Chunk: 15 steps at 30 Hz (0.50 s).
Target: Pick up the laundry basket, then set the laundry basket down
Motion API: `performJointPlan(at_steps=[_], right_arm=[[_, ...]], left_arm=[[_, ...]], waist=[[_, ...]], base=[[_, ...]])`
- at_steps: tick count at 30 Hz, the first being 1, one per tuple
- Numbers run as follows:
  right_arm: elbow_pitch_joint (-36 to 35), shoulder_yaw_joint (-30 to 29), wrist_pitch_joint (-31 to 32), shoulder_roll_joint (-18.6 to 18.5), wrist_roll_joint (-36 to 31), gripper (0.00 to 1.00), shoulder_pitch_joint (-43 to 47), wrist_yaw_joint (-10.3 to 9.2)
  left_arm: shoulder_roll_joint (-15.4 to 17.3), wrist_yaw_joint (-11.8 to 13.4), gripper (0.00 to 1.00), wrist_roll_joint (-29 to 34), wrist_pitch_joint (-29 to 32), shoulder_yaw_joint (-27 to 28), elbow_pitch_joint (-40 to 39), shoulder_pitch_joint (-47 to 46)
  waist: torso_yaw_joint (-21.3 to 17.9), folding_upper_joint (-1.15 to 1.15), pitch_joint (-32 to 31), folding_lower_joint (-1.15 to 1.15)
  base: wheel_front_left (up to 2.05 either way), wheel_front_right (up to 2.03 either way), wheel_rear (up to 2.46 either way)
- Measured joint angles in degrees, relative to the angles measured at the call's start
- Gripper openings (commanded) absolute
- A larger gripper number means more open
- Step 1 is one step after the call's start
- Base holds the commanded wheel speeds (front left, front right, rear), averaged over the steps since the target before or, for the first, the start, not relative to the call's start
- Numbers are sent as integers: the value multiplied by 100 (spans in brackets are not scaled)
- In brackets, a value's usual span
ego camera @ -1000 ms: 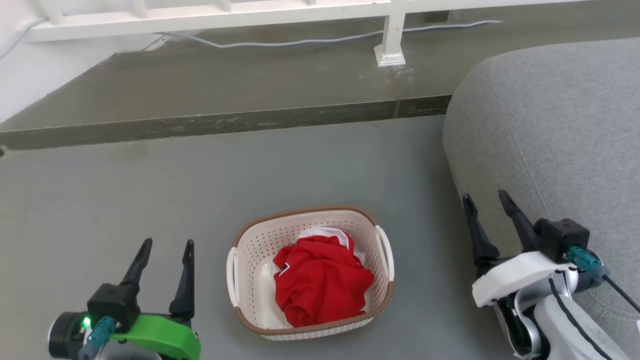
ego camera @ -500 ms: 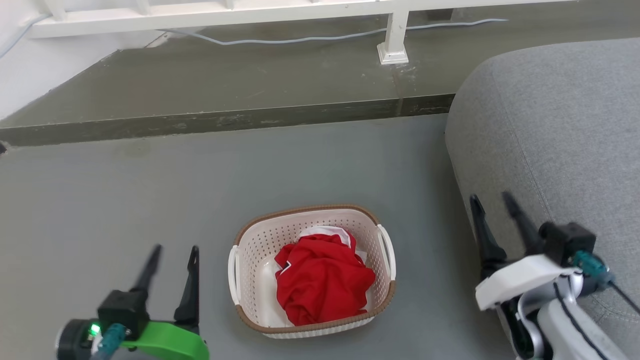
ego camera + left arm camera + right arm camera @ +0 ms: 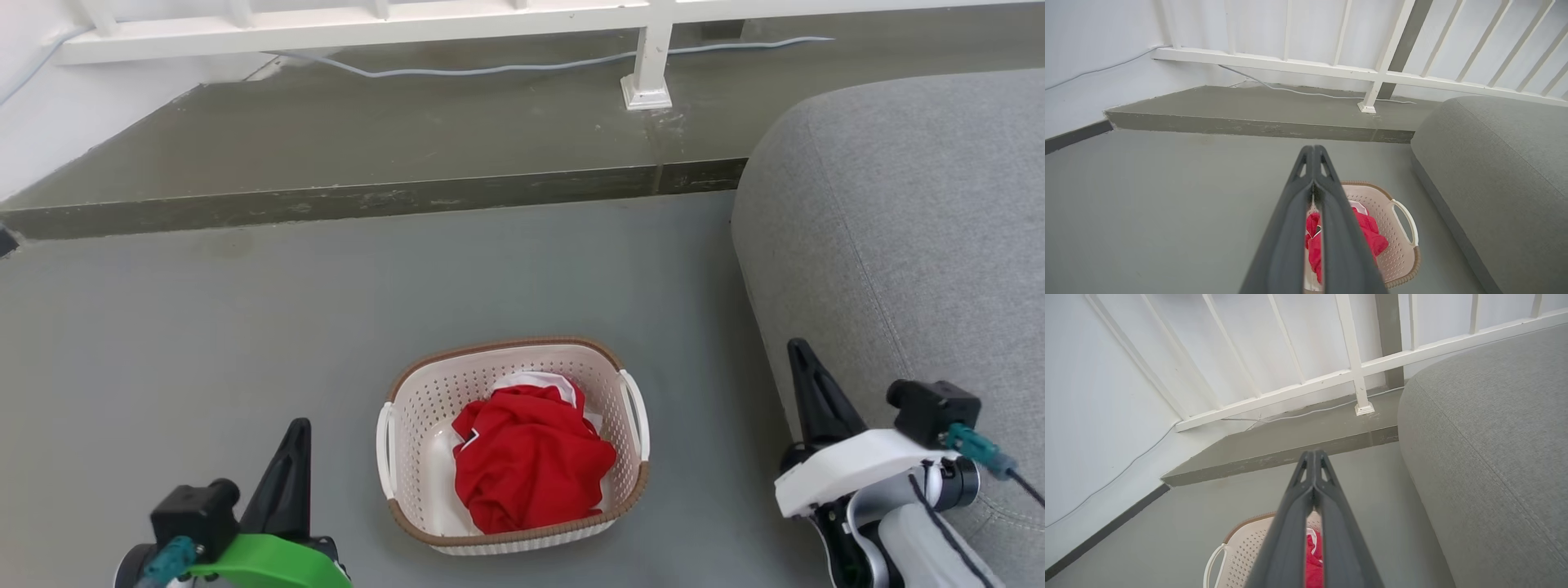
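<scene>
A grey concrete floor (image 3: pixel 204 327) runs back to a raised step (image 3: pixel 367 139) beneath a white railing (image 3: pixel 367 20), with a pale cable (image 3: pixel 490 69) trailing along it. We see the small cream-white perforated plastic laundry basket (image 3: pixel 424 400) resting on the floor at near centre, a crumpled red garment (image 3: pixel 531 457) inside. A grey upholstered sofa (image 3: pixel 898 245) bulks close on its right. The left gripper (image 3: pixel 295 441) and right gripper (image 3: pixel 804 371) hang either side of the basket, clear of it, each with its fingers pressed together on nothing.

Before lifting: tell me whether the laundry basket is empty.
Not empty: the laundry basket holds a crumpled red garment.
</scene>
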Motion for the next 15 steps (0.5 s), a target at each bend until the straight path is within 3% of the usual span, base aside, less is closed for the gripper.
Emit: performJointPlan(at_steps=[15], right_arm=[[-7,-450,326,112,1234,0,-1,174]], left_arm=[[-123,-134,0,-1300,196,375,90,-3]], waist=[[57,0,-62,0]], base=[[0,0,0]])
